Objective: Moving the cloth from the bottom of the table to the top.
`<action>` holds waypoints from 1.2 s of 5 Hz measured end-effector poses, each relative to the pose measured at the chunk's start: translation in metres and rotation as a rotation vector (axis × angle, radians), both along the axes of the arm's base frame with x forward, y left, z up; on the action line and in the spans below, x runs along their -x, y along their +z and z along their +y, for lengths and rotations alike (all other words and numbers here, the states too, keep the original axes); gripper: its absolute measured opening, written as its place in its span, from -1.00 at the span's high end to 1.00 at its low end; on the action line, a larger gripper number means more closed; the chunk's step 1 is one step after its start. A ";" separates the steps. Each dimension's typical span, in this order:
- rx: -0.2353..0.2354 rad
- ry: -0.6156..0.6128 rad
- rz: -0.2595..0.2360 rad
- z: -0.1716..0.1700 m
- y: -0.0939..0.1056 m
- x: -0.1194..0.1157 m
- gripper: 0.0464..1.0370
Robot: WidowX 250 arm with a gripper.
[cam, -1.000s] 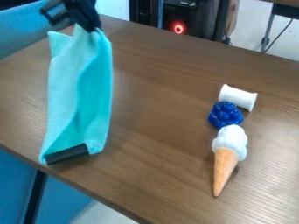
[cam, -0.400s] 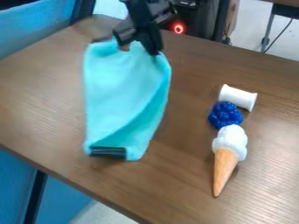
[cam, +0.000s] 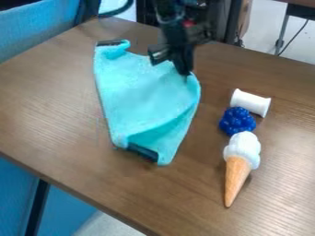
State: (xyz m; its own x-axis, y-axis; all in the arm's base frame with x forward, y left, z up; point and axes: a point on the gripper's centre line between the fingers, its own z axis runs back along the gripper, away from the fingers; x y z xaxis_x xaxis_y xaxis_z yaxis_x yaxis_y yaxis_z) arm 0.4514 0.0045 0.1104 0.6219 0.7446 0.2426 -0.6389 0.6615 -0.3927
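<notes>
From the slanted camera view, the black two-finger claw [cam: 184, 73] hung above the upper middle of a brown wood-grain desk [cam: 55, 97], and appeared to be pinching the upper right edge of a turquoise fabric cloth [cam: 141, 99] with dark end strips. The cloth sloped down from the grip, left of centre, its lower end nearest the viewer, with a fold along its lower right. To its right, well apart, were a white spool-shaped cylinder [cam: 250, 102], a bumpy dark-blue cluster [cam: 237, 120] and a toy ice cream [cam: 240, 161] with a white top and tan cone.

The step in hand seemed to be lowering the cloth onto the desk. That called for a firm pinch, a slow, low path clear of the toys, and release only once the cloth was down; otherwise it might bunch or slip over the edge.
</notes>
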 end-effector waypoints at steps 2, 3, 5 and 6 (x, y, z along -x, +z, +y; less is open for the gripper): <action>0.004 -0.061 -0.014 -0.036 -0.007 -0.025 0.60; -0.002 -0.081 -0.036 -0.040 0.000 -0.029 0.07; 0.028 -0.253 -0.163 -0.037 0.043 -0.025 -0.92; 0.049 -0.381 -0.211 -0.038 0.061 -0.019 -0.93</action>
